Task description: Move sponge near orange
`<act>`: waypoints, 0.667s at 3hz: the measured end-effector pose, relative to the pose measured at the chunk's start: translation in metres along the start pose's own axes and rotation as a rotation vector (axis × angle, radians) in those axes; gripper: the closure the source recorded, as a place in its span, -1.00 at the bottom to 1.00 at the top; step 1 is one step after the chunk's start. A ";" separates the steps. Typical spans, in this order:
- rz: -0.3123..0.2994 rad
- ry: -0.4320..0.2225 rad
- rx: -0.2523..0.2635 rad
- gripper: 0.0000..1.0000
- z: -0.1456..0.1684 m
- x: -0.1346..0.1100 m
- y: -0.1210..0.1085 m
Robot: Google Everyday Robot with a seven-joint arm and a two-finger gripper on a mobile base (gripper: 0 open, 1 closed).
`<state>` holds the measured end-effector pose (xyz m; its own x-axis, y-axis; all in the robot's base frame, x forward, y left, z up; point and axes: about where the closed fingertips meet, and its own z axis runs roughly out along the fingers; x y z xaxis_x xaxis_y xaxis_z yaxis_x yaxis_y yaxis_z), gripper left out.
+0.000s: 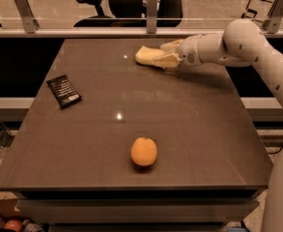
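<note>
The pale yellow sponge (144, 55) lies at the far edge of the dark table (189, 124), a little right of centre. My gripper (159, 53) reaches in from the right, with one cream finger on each side of the sponge's right end, closing on it. The sponge still rests on the table. The orange (144, 152) sits alone near the front edge, well apart from the sponge and the gripper.
A flat black snack packet (63, 91) lies at the left side of the table. A metal rail with posts (152, 18) runs behind the far edge. My white arm (257, 47) spans the right side of the table.
</note>
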<state>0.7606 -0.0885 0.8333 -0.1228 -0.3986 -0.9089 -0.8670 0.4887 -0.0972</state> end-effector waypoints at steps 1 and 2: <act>0.002 0.019 0.011 0.73 -0.007 0.007 0.005; -0.012 0.024 0.031 1.00 -0.018 0.003 0.007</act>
<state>0.7451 -0.1000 0.8370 -0.1245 -0.4227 -0.8977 -0.8533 0.5073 -0.1205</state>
